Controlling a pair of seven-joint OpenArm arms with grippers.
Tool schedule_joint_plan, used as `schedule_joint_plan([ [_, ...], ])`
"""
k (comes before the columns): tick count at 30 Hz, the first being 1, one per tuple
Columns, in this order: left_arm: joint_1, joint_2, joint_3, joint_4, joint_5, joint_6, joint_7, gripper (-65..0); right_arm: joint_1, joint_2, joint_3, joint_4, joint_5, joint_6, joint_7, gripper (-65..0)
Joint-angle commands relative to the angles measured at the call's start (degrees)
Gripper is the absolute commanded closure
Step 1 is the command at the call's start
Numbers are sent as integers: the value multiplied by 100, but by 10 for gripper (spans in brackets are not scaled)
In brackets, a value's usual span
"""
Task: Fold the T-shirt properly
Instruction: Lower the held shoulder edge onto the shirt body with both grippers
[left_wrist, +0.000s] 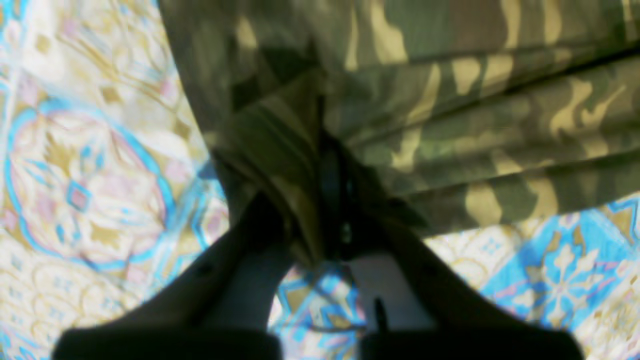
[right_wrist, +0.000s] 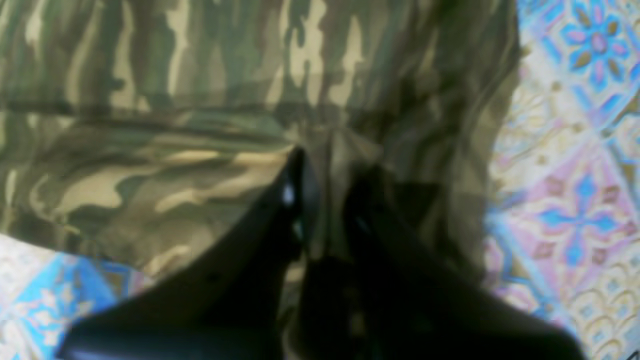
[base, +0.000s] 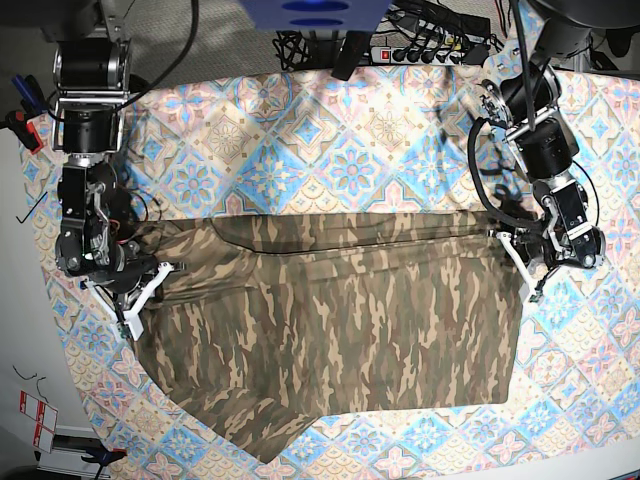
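Both grippers, left gripper (left_wrist: 332, 200) and right gripper (right_wrist: 320, 200), clamp T-shirt (base: 330, 320) fabric, jaws closed. Shirt spans tile-patterned cloth (base: 330, 150); upper edge taut between arms. Folding barely begun; further folds remain.

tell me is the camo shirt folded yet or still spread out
Partly folded: the T-shirt lies doubled across the patterned cloth, with both grippers shut on its top edge, left and right.

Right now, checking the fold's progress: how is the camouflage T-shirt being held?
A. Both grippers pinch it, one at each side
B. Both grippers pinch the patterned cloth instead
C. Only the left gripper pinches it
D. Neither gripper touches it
A: the left gripper and the right gripper each close on T-shirt fabric at opposite ends.
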Motion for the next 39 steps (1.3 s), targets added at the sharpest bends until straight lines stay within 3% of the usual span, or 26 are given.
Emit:
schedule_joint_plan([
  [1, -163, -111, 14, 90, 43, 36, -82, 0, 254, 108, 4, -43, -164, -72, 127, -3],
  [9, -163, -94, 5, 90, 25, 36, -443, 0, 684, 108, -514, -958, -278, -72, 778, -3],
  [16, -136, -85, -3, 37, -10, 36, -1093, 0, 1071, 108, -998, -1705, -287, -72, 1552, -3],
  [28, -312, -85, -3, -1000, -10, 36, -1981, 0, 1766, 108, -1728, -2892, -287, -72, 2598, -9],
  [35, -312, -85, -3, -1000, -1, 36, -1955, 0, 1968, 108, -2167, -2883, -287, -81, 2677, -209],
  [39, -277, -85, -3, -1000, 43, 36, -1946, 0, 2082, 108, -2167, -2874, -287, -81, 2914, -238],
])
